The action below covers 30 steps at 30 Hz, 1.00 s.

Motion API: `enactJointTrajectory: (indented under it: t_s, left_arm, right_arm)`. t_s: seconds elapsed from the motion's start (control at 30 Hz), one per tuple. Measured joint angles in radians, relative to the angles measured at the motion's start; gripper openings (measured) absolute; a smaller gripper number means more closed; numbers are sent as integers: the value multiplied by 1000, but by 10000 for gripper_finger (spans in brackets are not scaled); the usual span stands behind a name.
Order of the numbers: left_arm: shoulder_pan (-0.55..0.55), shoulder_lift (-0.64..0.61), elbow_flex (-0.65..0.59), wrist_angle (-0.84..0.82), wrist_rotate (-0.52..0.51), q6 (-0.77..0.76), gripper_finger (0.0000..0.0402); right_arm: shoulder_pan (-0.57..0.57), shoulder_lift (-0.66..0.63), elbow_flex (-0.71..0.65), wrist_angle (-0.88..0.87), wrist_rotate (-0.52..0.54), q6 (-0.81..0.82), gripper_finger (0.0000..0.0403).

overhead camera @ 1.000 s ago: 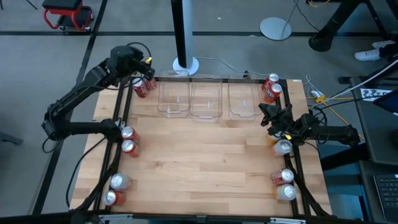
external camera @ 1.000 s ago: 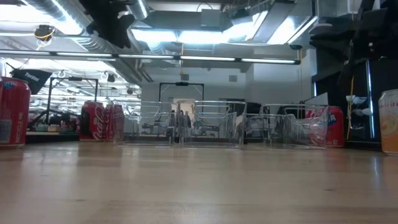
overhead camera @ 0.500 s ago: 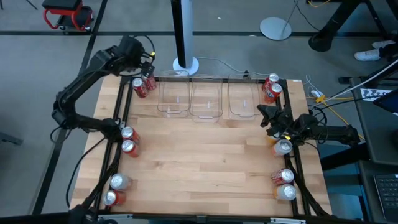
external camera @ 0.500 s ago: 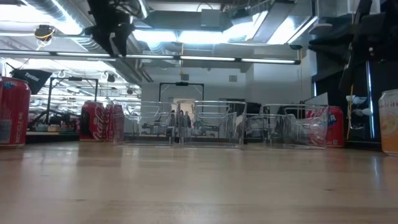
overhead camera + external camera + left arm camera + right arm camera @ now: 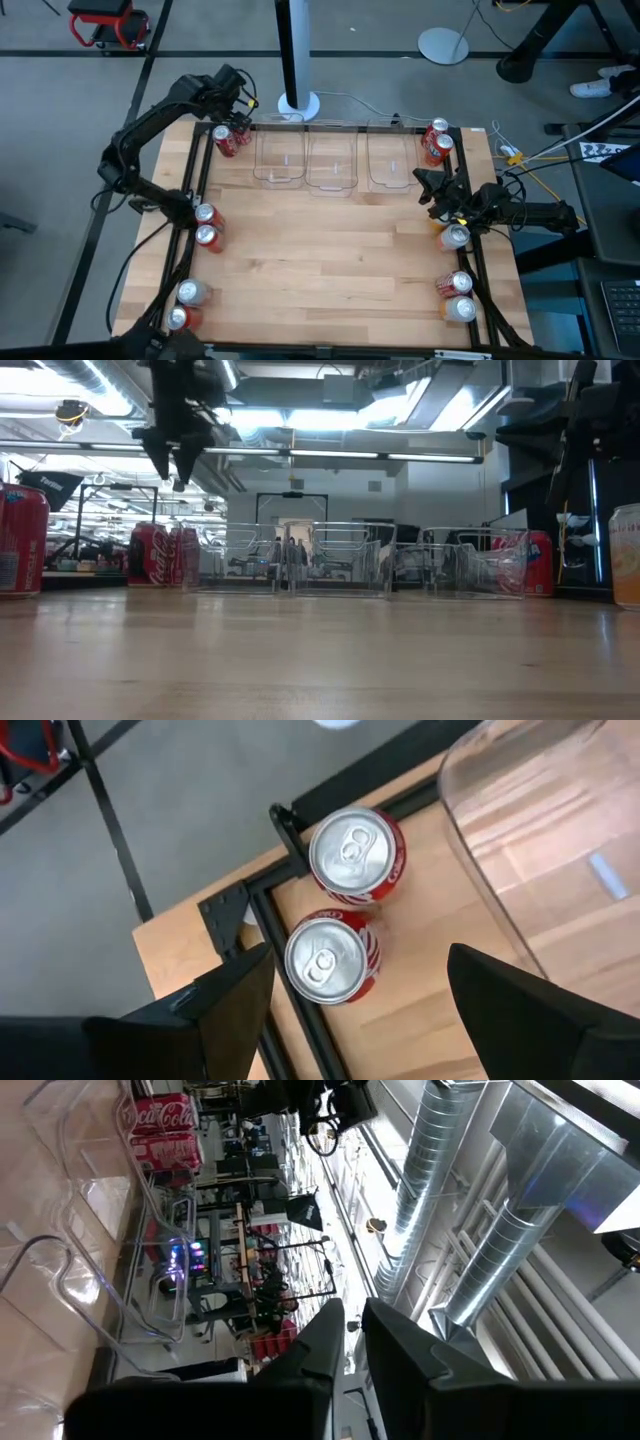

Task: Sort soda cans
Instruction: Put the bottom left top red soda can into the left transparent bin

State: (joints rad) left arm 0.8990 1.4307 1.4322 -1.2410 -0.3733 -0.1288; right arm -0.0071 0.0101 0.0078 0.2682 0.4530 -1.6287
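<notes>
Two red soda cans with silver tops (image 5: 229, 137) stand side by side at the table's far left corner; the left wrist view shows them from above (image 5: 357, 855) (image 5: 331, 960). My left gripper (image 5: 233, 97) hangs open above them, pointing down, with its fingers on either side of the nearer can (image 5: 360, 1005) and touching nothing. In the low view it hovers (image 5: 176, 468) well above those cans (image 5: 152, 554). My right gripper (image 5: 424, 186) waits shut near the table's right edge, tipped upward (image 5: 352, 1325). Other can pairs stand along the left (image 5: 207, 225) and right (image 5: 437, 142) edges.
Three clear plastic bins (image 5: 306, 160) stand in a row at the far edge. More cans stand near left (image 5: 186, 304), mid right (image 5: 453, 236) and near right (image 5: 458, 296). Black frame rails (image 5: 196, 190) run along both sides. Bare wood lies in the middle (image 5: 330, 250).
My left gripper has come down over the far left pair of cans, turning until its fingers point down; its elbow has moved toward the far edge. The cans and my right arm have stayed put.
</notes>
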Motion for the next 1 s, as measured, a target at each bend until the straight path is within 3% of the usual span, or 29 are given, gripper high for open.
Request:
enactJointTrajectory:
  t_s: [0.33,0.63,1.0]
  left_arm:
    - [61,15,-122,2,-6,-25,288]
    - [88,16,-203,93,59,5,288]
    - [91,23,-267,189,54,43,288]
  right_arm:
    - [0,0,0,-27,0,0,46]
    - [0,0,0,-26,0,0,46]
    - [0,0,0,-27,0,0,46]
